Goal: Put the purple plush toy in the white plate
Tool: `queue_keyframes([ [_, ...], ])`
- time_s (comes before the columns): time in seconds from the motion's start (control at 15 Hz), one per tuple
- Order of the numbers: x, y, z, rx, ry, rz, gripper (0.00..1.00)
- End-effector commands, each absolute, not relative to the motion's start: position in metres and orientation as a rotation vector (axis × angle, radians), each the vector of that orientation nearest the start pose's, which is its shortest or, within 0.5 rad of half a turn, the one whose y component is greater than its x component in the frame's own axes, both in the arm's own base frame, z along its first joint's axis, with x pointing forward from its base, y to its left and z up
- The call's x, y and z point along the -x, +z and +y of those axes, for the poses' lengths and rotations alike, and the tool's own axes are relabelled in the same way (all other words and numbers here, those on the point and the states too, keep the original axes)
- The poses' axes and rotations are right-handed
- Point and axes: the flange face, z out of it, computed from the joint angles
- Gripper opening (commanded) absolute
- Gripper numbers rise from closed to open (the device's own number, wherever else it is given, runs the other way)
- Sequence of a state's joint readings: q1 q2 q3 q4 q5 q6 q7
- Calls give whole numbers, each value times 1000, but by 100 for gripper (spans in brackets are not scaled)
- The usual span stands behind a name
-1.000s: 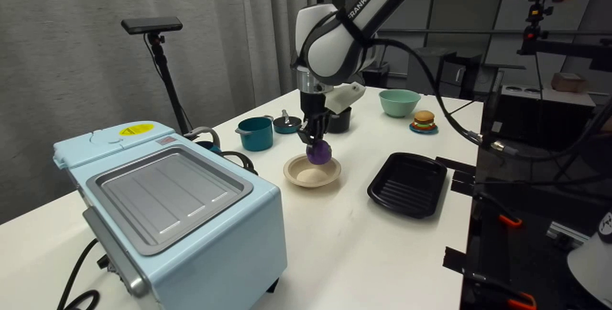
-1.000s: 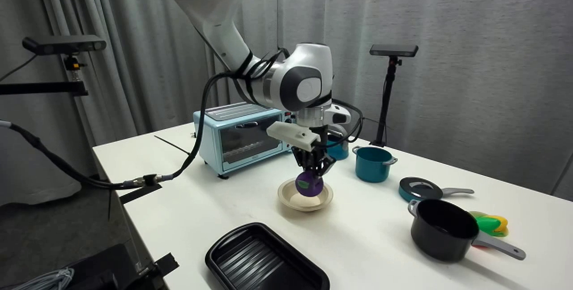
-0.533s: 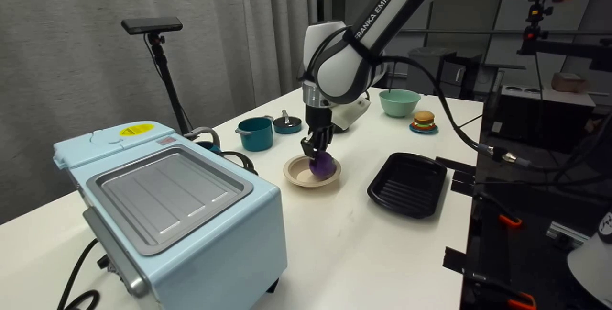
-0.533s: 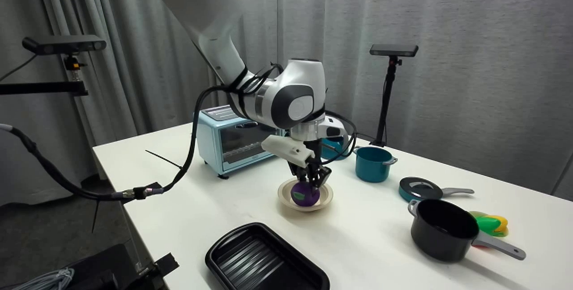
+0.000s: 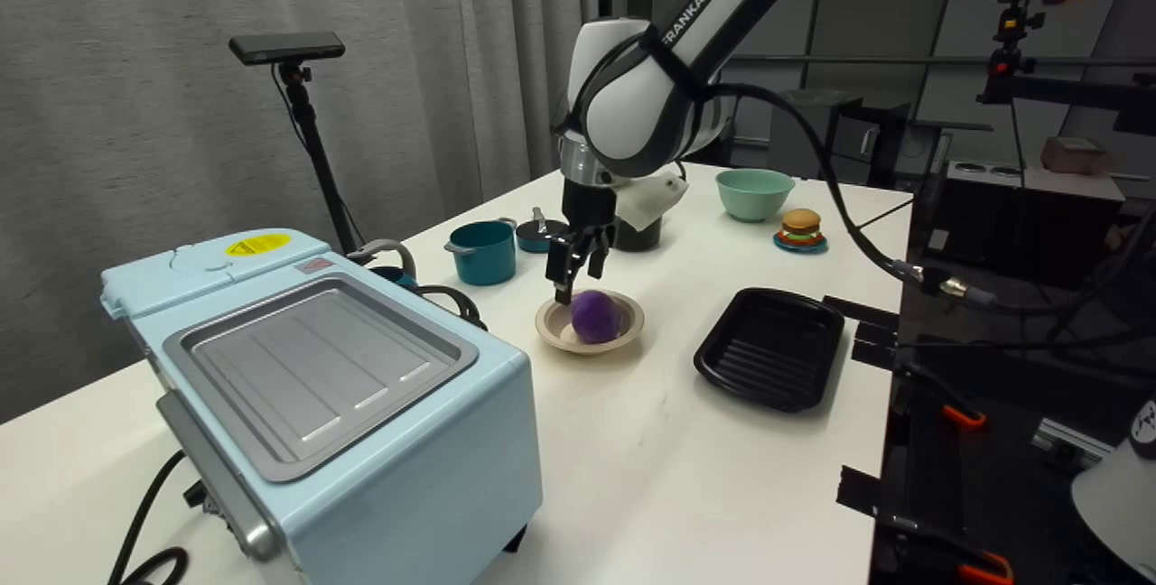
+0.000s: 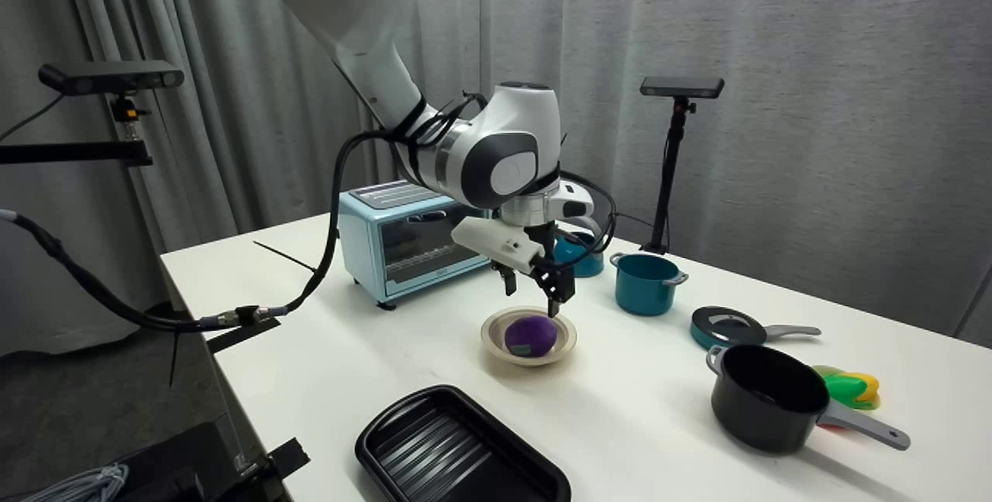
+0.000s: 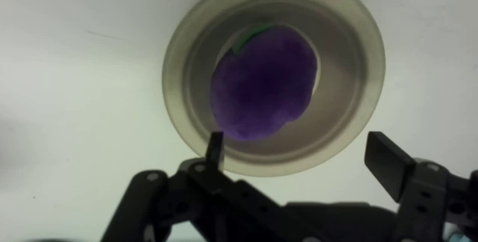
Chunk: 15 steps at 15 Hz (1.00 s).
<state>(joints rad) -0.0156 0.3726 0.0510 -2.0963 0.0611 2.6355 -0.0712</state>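
i see the hand [image 6: 532,301] hanging unclenched, spread wide, just above the white plate [image 6: 496,336], where the purple toy [image 6: 532,335] sits inside; near the plate on the tabletop [image 6: 643,393] lies a black tray [image 6: 457,444], opposite a blue toaster oven [image 6: 415,240].

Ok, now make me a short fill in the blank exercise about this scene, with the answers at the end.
The plush toy in the white plate is coloured ____.
The jaws are not shut but ____.
The black pot has a long handle coloured ____.
Near the light green bowl, the bun-topped toy is a ____.
Missing words: purple; open; grey; burger.
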Motion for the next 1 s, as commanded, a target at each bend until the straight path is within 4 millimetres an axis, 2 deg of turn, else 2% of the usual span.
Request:
queue_keyframes([
  [0.0,-604,291,16,3049,-300,-106,100],
  [0.13,-607,300,15,3060,-332,-108,100],
  [0.2,-607,286,20,3069,-330,-85,100],
  [0.33,-608,294,19,3068,-350,-85,100],
  [0.93,-608,294,19,3068,-352,-84,100],
])
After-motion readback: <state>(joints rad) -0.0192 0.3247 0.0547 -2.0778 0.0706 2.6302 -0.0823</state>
